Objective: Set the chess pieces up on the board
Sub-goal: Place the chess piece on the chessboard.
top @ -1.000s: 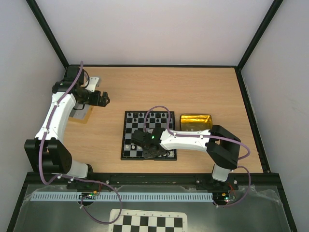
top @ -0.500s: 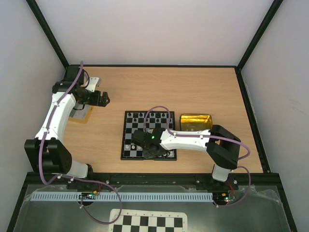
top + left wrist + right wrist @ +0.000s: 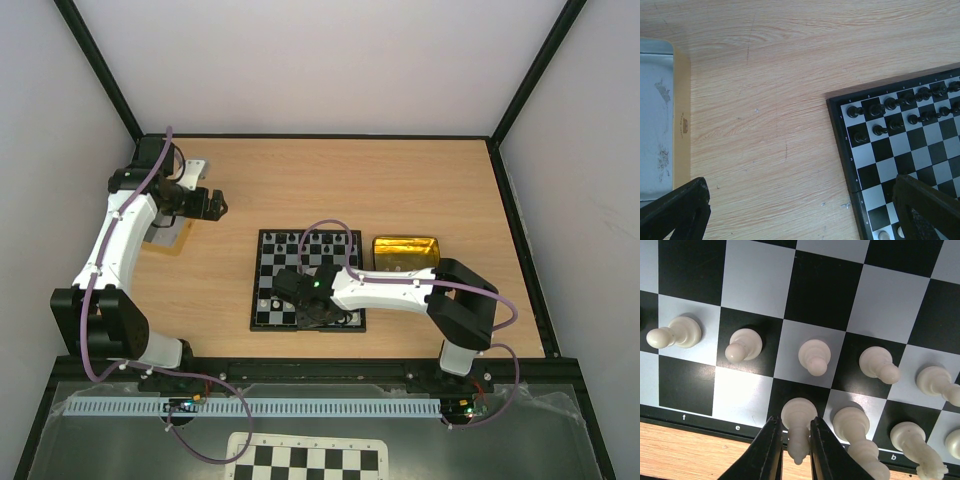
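Black pieces [image 3: 890, 104] fill the far rows of the board [image 3: 838, 131], and white pawns [image 3: 814, 356] line the near second row. The right pincer [image 3: 794, 422] closely flanks a white piece [image 3: 798, 415] standing on the nearest row; I cannot tell whether it is pinching it. The two squares left of it are bare. The left pincer [image 3: 800, 187] hangs spread above the desk [image 3: 765, 100].

Board [image 3: 272, 272] at the counter's [image 3: 400, 180] middle, tray [image 3: 406, 252] just beside its far right corner, chess pieces [image 3: 814, 356] in its two nearest rows, right gripper [image 3: 794, 423] astride one in the nearest row, other chessmen [image 3: 888, 103] along its far rows, left gripper [image 3: 217, 205] well apart at far left
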